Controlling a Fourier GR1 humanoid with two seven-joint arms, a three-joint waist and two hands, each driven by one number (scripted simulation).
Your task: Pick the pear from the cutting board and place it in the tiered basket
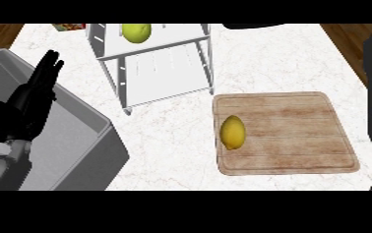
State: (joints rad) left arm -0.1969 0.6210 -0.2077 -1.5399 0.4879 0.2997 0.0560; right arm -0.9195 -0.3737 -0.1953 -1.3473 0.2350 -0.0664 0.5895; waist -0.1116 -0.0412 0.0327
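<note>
Grey sink (109, 153), white marble counter (174, 129)

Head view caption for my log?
Yellow fruit on cutting board, greenish fruit in tiered basket's top, left hand resting open at left.

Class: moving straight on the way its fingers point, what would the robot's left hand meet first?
The left hand would probably reach the red object at the far edge of the counter, beside the tiered basket; depth is unclear.
</note>
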